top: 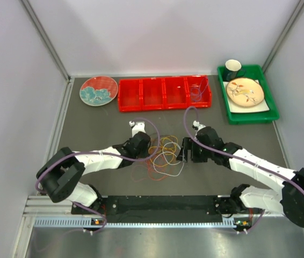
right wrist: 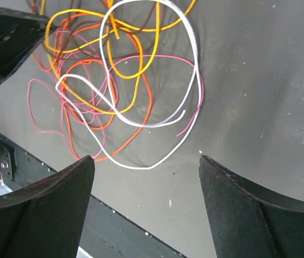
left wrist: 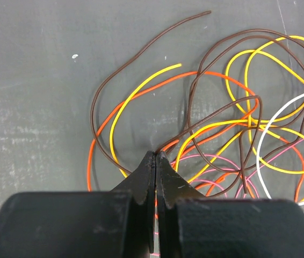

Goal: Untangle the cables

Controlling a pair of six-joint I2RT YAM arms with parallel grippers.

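One five-colour tangle of cables by the bench near edge. Left gripper clenched; right gripper released, wide.

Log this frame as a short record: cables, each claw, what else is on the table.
cables: one tangled pile, orange, yellow, brown, pink, white
left claw: shut at the pile's edge; grip on a wire unclear
right claw: open, empty, white cable ahead of it
far side: red divided tray, green tray, patterned plate
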